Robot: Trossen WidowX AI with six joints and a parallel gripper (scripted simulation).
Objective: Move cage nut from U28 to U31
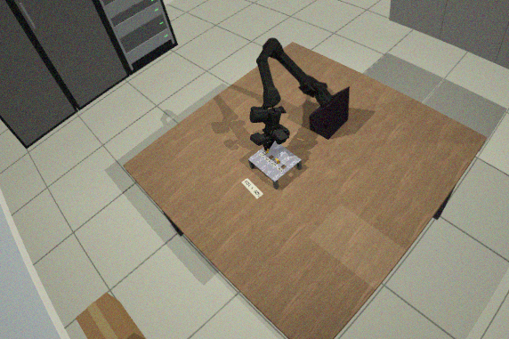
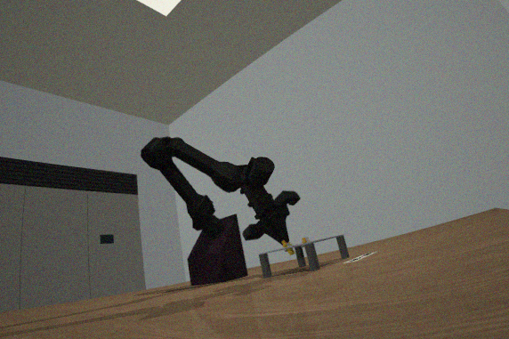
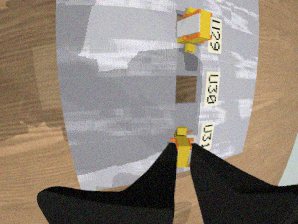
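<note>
The black gripper had its fingers pinched tight on the yellow nut, right by the U31 label. The nut was tipped over at the rail plate. The other nut sat near the U29 label.

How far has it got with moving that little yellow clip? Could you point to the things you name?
The yellow clip (image 2: 287, 247) (image 3: 183, 151) has already reached the hole marked U31. The hand (image 1: 267, 149) (image 2: 286, 242) (image 3: 181, 148) is shut on it there, and it looks tilted in the side view. Still left: seating it square, letting go and backing away. The other clip (image 2: 304, 240) (image 3: 196, 27) sits by label U29.
</note>
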